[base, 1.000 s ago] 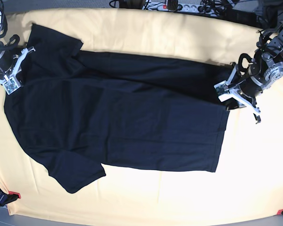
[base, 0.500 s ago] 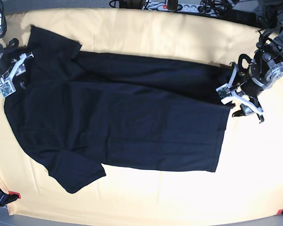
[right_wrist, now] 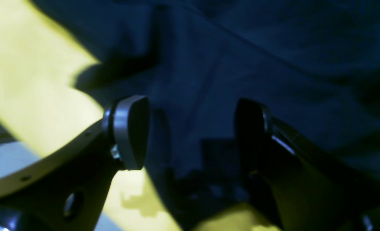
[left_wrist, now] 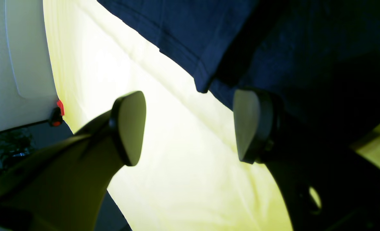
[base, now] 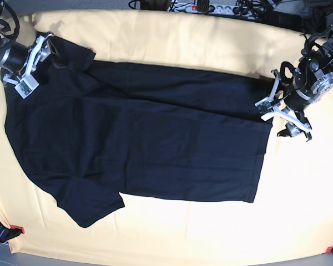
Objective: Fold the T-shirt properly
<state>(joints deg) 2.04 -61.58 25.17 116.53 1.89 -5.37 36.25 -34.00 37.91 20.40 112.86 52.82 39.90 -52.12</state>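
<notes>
The black T-shirt (base: 139, 138) lies spread flat on the yellow-cream cloth (base: 172, 39), with its far long edge folded over onto the body. My left gripper (base: 276, 115) hovers open at the shirt's right end. In the left wrist view the left gripper (left_wrist: 190, 126) has nothing between its pads, and the T-shirt's hem corner (left_wrist: 202, 83) lies just beyond them. My right gripper (base: 36, 63) is open over the shirt's far-left sleeve area. The right wrist view shows the right gripper (right_wrist: 191, 131) empty, with the dark T-shirt (right_wrist: 241, 64) below it.
Red clamps (base: 16, 229) (base: 330, 249) pin the cloth at the near corners. Another red clamp (left_wrist: 60, 107) shows at the cloth's edge in the left wrist view. Cables and a power strip (base: 205, 6) lie along the far edge.
Both grippers have opened and let go of the shirt. The right gripper moved toward the far edge; the left one drew back slightly to the right. The shirt stayed put.
</notes>
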